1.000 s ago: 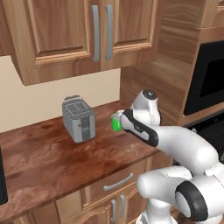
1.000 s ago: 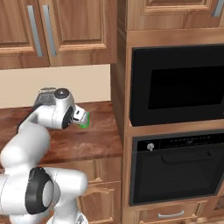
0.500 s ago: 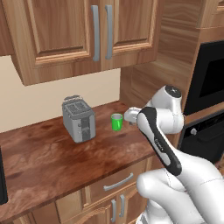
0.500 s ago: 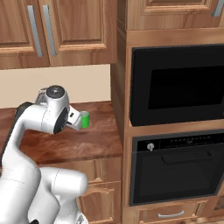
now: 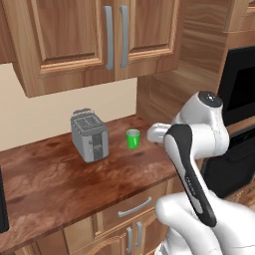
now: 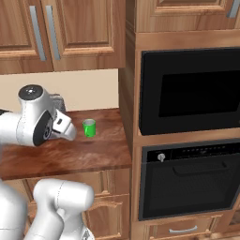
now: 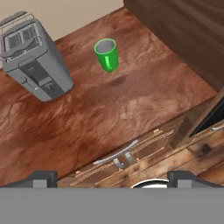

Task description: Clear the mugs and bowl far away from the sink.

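The gripper (image 7: pixel 112 177) had withdrawn, jaws wide and empty. The bright green mug (image 5: pixel 132 139) stood upright on the wooden counter (image 5: pixel 60 179), at the toaster's (image 5: pixel 89 135) three o'clock.

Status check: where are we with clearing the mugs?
The green mug stands upright on the wooden counter beside the toaster, so that one looks placed. The pincer is open and holds nothing. No other mug or bowl is in view.
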### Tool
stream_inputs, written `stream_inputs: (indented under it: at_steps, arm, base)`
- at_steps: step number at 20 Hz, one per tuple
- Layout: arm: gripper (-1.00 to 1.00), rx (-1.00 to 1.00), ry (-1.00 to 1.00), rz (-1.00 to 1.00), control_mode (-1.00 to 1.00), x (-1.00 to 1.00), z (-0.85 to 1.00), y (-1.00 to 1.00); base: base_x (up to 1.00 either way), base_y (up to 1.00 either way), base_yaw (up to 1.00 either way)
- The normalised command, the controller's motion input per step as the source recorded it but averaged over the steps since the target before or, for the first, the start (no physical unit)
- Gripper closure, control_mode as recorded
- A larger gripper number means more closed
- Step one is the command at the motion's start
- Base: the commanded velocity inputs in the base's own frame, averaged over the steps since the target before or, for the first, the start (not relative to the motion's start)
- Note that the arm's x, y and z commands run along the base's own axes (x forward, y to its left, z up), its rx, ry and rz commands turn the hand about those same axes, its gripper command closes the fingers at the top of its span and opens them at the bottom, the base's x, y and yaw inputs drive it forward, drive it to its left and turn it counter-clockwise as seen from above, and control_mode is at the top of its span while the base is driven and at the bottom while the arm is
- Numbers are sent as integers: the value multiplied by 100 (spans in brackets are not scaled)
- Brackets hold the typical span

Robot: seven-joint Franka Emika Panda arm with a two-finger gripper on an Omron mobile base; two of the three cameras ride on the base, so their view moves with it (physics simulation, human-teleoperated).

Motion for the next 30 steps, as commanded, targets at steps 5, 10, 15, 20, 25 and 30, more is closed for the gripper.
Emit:
stream_inputs:
  at_steps: [5, 10, 15, 20, 25, 30]
  arm:
    - [-100, -1, 10, 7, -100, -80, 31, 0]
    - [-100, -4, 0, 12, -100, -74, 7, -4]
    - [-100, -7, -2, 5, -100, -25, 7, -18]
    - [-100, -20, -12, 7, -100, -7, 39, 0]
    - [-100, -14, -19, 0, -100, -5, 32, 0]
    - [-100, 1, -4, 0, -100, 0, 8, -2]
  base:
    - [0, 0, 0]
    - [0, 0, 0]
    - [0, 0, 0]
    - [0, 0, 0]
    - [0, 0, 0]
    - [0, 0, 0]
